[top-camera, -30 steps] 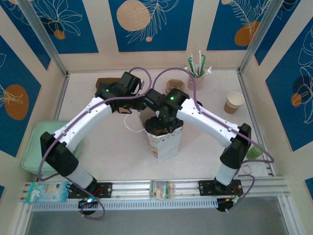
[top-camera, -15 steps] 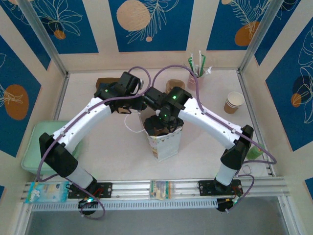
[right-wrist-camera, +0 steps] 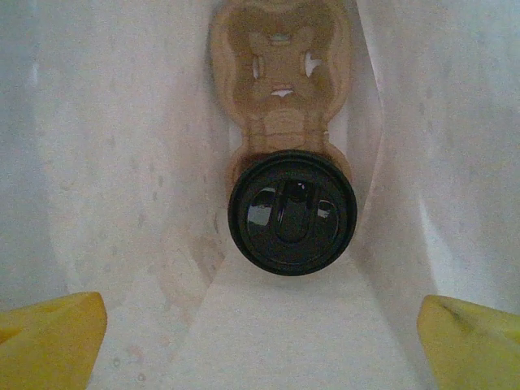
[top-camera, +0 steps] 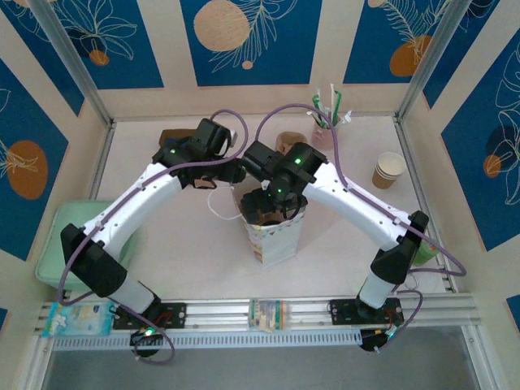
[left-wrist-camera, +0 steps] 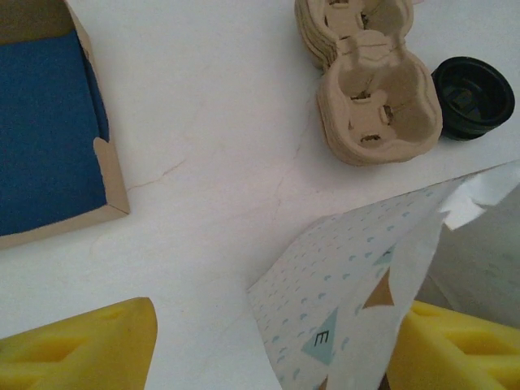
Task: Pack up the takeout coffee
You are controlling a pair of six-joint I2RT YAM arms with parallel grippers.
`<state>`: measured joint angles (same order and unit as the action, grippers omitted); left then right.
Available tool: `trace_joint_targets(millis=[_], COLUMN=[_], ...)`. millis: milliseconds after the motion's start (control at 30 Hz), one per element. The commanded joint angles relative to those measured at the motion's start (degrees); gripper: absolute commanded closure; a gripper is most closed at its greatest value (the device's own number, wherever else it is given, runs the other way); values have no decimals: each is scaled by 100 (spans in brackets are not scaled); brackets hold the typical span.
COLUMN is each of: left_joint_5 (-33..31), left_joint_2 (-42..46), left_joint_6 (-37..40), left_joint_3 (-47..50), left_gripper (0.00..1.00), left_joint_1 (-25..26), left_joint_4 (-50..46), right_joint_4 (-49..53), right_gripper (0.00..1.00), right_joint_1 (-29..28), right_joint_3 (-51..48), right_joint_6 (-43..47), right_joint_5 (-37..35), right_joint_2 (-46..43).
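Looking down into the white paper bag [right-wrist-camera: 122, 162], the takeout coffee [right-wrist-camera: 292, 213] shows its round black lid. It stands in one pocket of a tan pulp carrier [right-wrist-camera: 282, 73] at the bag's bottom. My right gripper [right-wrist-camera: 260, 345] hangs above it inside the bag's mouth, open, with its yellow fingers [right-wrist-camera: 49, 333] apart and touching nothing. From above, the bag [top-camera: 275, 236] stands mid-table with the right gripper [top-camera: 272, 205] over its opening. My left gripper [left-wrist-camera: 272, 349] is open at the bag's back rim. The patterned bag wall [left-wrist-camera: 357, 292] runs between its fingers, close to the right finger [left-wrist-camera: 459, 349].
A stack of pulp carriers [left-wrist-camera: 370, 89] and a loose black lid [left-wrist-camera: 473, 97] lie behind the bag. A stack of lidless cups [top-camera: 388, 171] stands at the right, a straw holder [top-camera: 327, 122] at the back, and a green tray [top-camera: 57, 244] at the left edge.
The left gripper's fingers have spread wider at the bag's rim. The right wrist has lifted slightly over the bag's mouth. The bag and cup stay put.
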<state>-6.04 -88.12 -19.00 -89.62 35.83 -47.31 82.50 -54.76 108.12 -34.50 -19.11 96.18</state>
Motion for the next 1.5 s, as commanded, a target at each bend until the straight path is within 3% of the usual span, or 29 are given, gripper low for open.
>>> trace_joint_targets(millis=[0,400,933,1167,1367,1467], left_joint_5=[76,138,329,791,1092,1178], left_joint_2=[221,448,989,1081,1268,1266], left_joint_6=[-11,-111,-338,-485,-740,-815], left_joint_3=[-160,-196,154,261,814,958], left_gripper=[26,21,19,18,18,19], left_joint_1=[-26,-33,-30,-15,27,61], left_joint_4=[-77,-103,-233,-339,-94,13], right_joint_4=[38,-92,-404,-472,-645,-733], right_gripper=[1,1,1,0,9,20], right_joint_1=[-54,0,705,1082,1360,1427], right_joint_3=[261,404,342,449,318,251], right_joint_6=[135,287,596,880,1058,1107], right_joint_5=[74,-137,-154,-99,149,258], right_joint_2=[-225,-506,-796,-496,-263,-151])
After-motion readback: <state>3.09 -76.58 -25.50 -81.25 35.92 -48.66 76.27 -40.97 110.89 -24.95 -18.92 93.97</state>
